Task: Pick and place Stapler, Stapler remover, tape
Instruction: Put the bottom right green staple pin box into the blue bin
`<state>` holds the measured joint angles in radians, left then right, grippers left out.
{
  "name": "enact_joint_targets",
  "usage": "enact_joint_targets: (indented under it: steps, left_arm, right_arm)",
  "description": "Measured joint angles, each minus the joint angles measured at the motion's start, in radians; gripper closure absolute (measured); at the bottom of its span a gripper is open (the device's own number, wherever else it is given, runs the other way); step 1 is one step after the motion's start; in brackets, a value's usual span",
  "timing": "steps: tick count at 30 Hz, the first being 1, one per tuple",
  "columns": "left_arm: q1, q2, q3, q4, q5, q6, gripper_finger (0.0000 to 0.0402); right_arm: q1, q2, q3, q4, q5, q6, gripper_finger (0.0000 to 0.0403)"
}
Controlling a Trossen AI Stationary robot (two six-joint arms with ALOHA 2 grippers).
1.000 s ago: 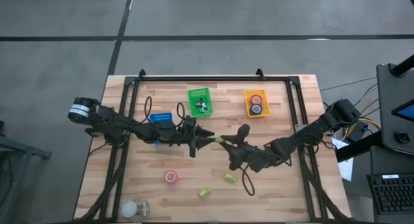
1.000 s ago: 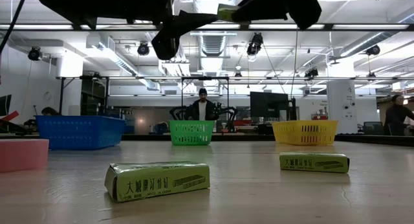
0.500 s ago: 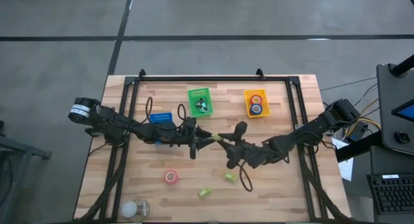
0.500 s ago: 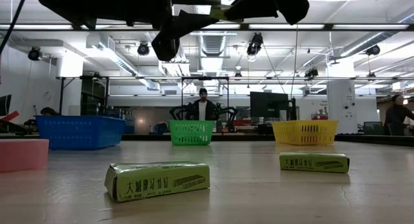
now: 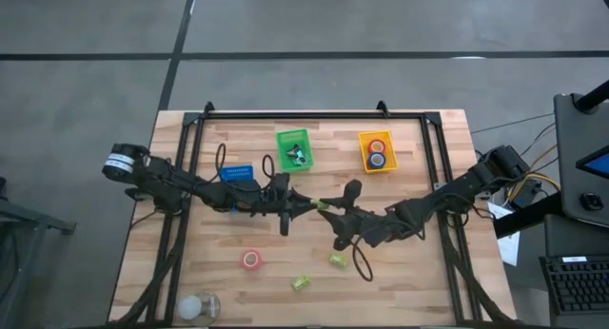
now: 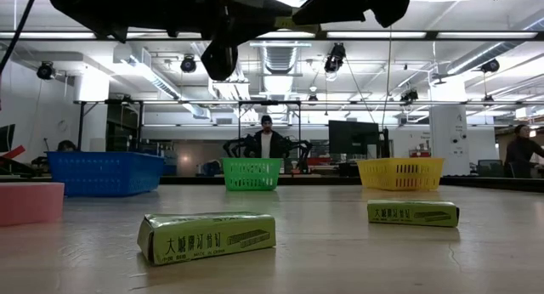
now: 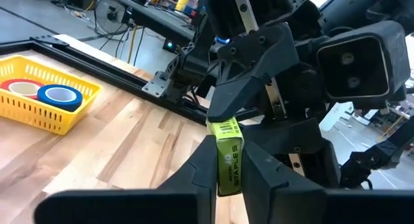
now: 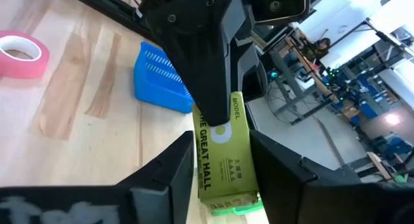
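Observation:
A green box of staples hangs in the air over the middle of the table, between my two grippers. My left gripper comes from the table's left and is shut on one end of it. My right gripper comes from the right and is letting go of the other end. The box also shows in the left wrist view and the right wrist view. A red tape roll lies flat on the table nearer the front. A red and a blue tape roll lie in the yellow basket. My left gripper pinches the box's two broad faces between its two fingers, at the box's end toward the table's left. The fingers are about level, coming from the left and lying along the box. The box is clear of the table. My right gripper is opening its two fingers around the same box, at its end toward the table's right. The fingers are about level, coming from the table's right and lying along the box. The two grippers' fingertips nearly meet at the box's middle.
Two more green staples boxes lie near the front, also in the low view. A green basket and a blue basket stand toward the back. A pale round thing lies at the front left corner.
My right gripper has carried the green box a little toward the table's left and slightly up, until the box's free end lies between my left gripper's fingers. The left arm has kept about still.

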<state>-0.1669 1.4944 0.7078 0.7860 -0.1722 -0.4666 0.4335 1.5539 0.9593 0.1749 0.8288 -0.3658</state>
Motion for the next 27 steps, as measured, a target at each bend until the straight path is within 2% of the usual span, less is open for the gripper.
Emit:
enact_joint_targets:
  steps: [5,8,14,17,20,27]
  left_arm:
    - [0.008,0.0,0.0,-0.001,-0.001,0.001,0.0341]
    - [0.017,-0.003,-0.003,-0.018,-0.002,-0.002,0.0348]
    - [0.038,-0.039,-0.009,-0.202,-0.029,-0.001,0.0358]
    - [0.042,-0.087,-0.009,-0.387,-0.088,0.002,0.0351]
    - [0.042,-0.176,-0.006,-0.662,-0.193,-0.006,0.0352]
    - [0.056,-0.427,0.0,-1.226,-0.441,-0.199,0.0349]
  right_arm:
    - [0.0,0.0,-0.007,-0.003,0.005,0.006,0.0226]
    - [-0.001,0.0,-0.01,-0.011,0.015,0.019,0.0204]
    - [0.013,0.0,-0.011,-0.122,0.061,0.087,0.0174]
    - [0.019,-0.001,-0.011,-0.21,0.061,0.188,0.017]
    - [0.025,0.0,-0.013,-0.302,0.061,0.286,0.0172]
    - [0.024,0.0,-0.036,-0.355,0.054,0.397,0.0179]
